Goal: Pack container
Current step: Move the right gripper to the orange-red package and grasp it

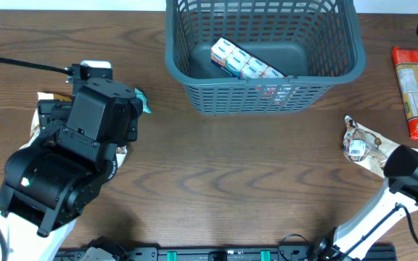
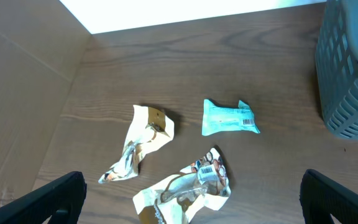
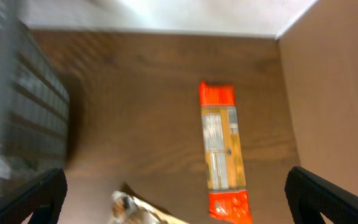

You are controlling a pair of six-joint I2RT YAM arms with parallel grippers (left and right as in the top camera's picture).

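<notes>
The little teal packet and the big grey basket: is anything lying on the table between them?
No. In the left wrist view, only bare wooden table separates the teal packet from the basket.

The surface (image 1: 216, 167) is dark brown wood with clear grain and a soft sheen. The basket (image 1: 231, 98) is matt grey plastic, its walls moulded in slots. The white pack (image 1: 244, 61) in it has a glossy printed wrap. The teal packet (image 2: 229, 118) is smooth, faintly shiny film. The crumpled wrapper (image 2: 143, 140) and the second wrapper (image 2: 188, 190) are creased, reflective foil-like film. The orange packet (image 3: 221, 155) is glossy. The arm casing (image 1: 71, 159) is matt black plastic.
</notes>
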